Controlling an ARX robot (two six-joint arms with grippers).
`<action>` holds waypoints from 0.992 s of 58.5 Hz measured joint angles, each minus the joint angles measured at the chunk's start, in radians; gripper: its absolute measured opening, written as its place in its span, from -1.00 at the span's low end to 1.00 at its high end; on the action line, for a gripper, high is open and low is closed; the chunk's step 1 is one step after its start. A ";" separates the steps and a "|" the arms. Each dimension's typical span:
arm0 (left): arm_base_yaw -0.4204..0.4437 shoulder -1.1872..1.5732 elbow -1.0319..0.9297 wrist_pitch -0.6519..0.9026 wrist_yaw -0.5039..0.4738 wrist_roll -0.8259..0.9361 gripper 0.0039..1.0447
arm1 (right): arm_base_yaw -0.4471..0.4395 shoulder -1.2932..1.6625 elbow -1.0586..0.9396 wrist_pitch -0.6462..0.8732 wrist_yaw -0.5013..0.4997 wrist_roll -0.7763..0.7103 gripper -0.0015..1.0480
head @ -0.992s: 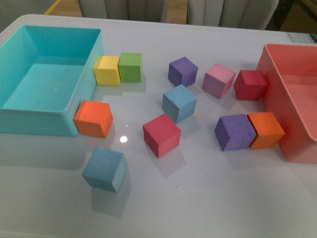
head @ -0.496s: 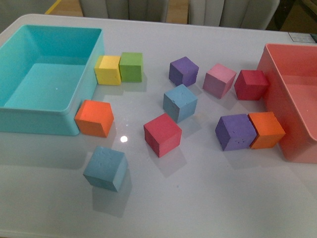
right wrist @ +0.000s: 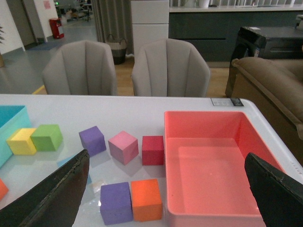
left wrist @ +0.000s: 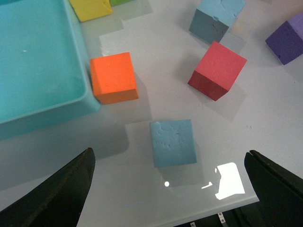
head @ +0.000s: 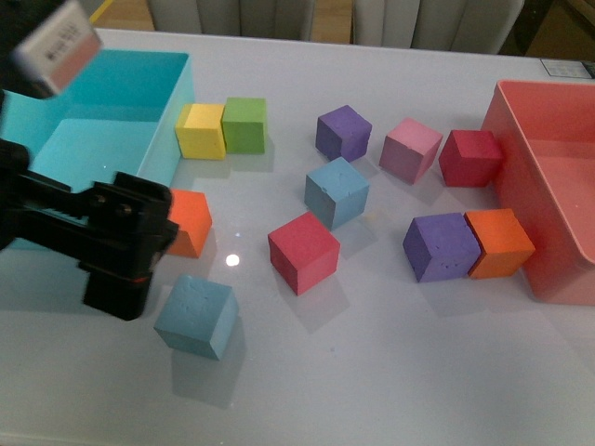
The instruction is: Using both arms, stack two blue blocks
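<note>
Front view puts the left arm (head: 88, 237) at the left edge of the frame, beside the nearer blue block (head: 196, 317) at lower left on the bench (head: 390, 372). The second blue block (head: 337, 191) sits at frame centre, just above a red cube (head: 303, 251). In the left wrist view the left hand (left wrist: 168, 189) gapes wide (nothing held), the nearer blue block just above its gap. The right hand (right wrist: 165, 196) is spread wide too, and empty.

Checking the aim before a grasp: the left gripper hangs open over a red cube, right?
No. The left wrist view shows the left gripper hanging open over a blue block, not a red one; the red cube sits apart from it.
</note>
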 joint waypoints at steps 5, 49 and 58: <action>-0.009 0.093 0.035 0.014 -0.007 0.005 0.84 | 0.000 0.000 0.000 0.000 0.000 0.000 0.83; -0.014 0.452 0.163 0.037 -0.041 0.027 0.84 | 0.000 0.000 0.000 0.000 0.000 0.000 0.83; 0.004 0.479 0.176 0.037 -0.045 0.039 0.84 | 0.000 0.000 0.000 0.000 0.000 0.000 0.83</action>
